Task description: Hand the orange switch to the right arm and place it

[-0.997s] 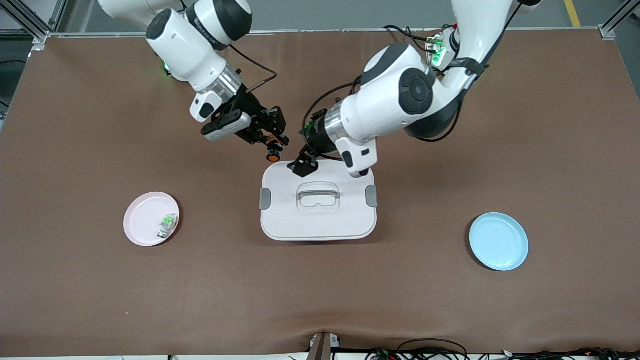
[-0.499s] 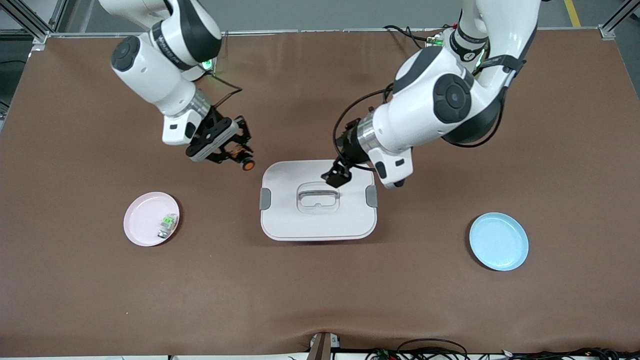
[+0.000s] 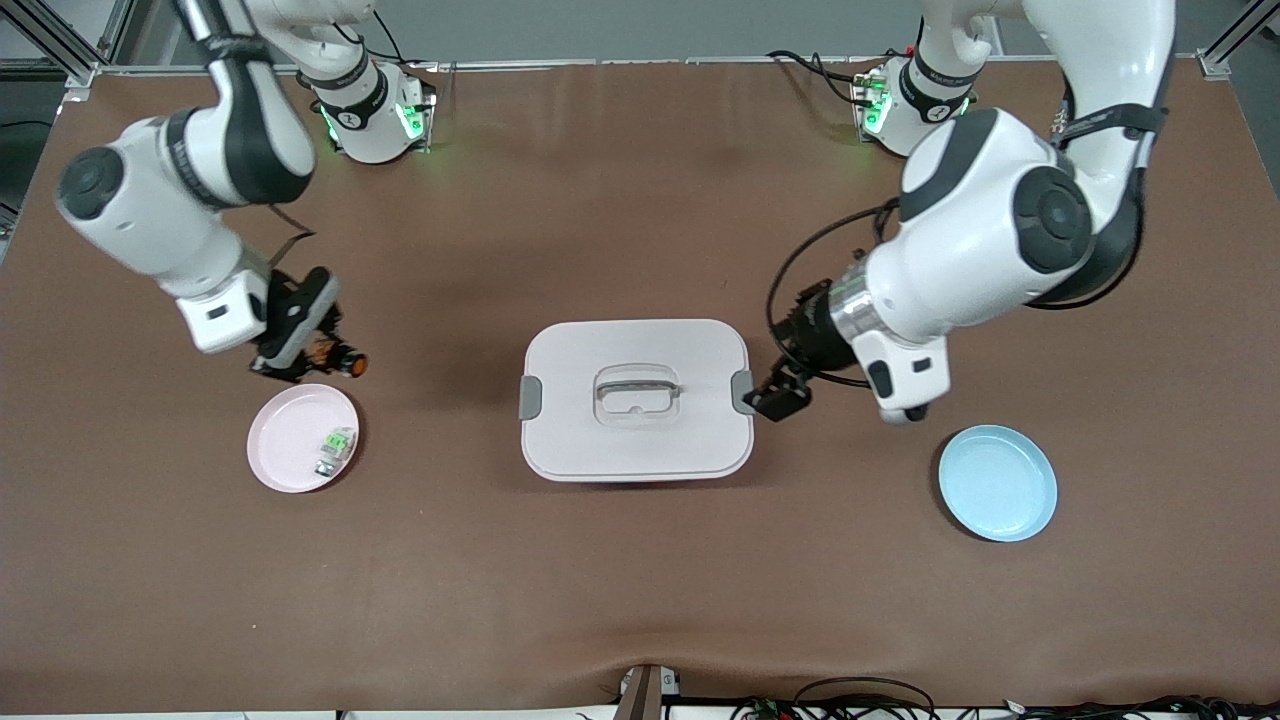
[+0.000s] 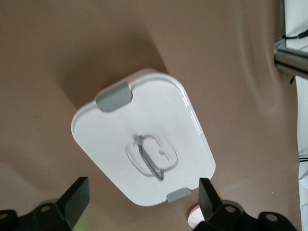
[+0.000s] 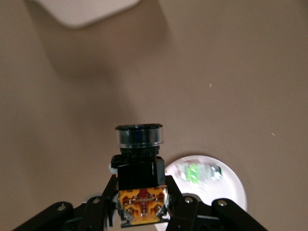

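Right gripper [image 3: 322, 355] clamped on the orange switch [image 3: 349, 364], up over the table just by the pink plate [image 3: 285, 450] holding a small green part [image 3: 338, 441]. Left gripper [image 3: 783, 397] spread wide, empty, beside the white box [image 3: 636, 440], moving away. Handover done; placing step. Next: lower over the plate, release.

Overall light: bright, even, from overhead; brown table mat [image 3: 640, 580] evenly lit
Shadows: soft dark patch on the mat beside the white lidded box [image 3: 636, 400], toward the right arm's end; thin one under its near edge
Glare: pale sheen on the mat near the robot bases; box lid near blown out in the left wrist view
Blur: orange switch [image 5: 139, 166] sharp in the right wrist view, pink plate [image 5: 211, 183] and its green part soft
Coloured light: green LEDs glow at both bases
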{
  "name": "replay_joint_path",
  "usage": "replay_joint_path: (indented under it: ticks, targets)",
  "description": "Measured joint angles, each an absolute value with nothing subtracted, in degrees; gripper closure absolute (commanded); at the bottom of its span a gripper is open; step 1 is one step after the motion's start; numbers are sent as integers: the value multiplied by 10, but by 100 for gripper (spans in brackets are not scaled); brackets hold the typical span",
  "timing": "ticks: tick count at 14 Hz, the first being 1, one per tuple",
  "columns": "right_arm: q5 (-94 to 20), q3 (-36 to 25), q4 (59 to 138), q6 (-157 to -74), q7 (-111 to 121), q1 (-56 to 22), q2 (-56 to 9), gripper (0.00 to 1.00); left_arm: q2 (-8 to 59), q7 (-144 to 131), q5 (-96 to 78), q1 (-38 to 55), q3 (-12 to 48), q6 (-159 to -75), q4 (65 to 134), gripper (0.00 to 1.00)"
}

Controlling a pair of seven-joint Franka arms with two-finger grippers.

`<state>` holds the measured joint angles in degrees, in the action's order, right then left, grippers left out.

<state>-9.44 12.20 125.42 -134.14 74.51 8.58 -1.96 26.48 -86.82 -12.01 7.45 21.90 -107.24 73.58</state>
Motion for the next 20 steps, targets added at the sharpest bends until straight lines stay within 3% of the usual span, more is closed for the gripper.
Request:
replay_joint_path:
  ticks: [7, 13, 20]
  targets:
    - [-74, 122, 1239, -1489, 995, 193, -170, 100, 254, -651, -19, -3, 218, -1022, 736, 0]
    - [-69, 122, 1194, -1507, 1011, 215, -263, 100, 234, -430, 6, -77, 217, -965, 736, 0]
    - [-69, 122, 1183, -1548, 1017, 220, -311, 100, 200, -248, 60, -120, 216, -929, 735, 0]
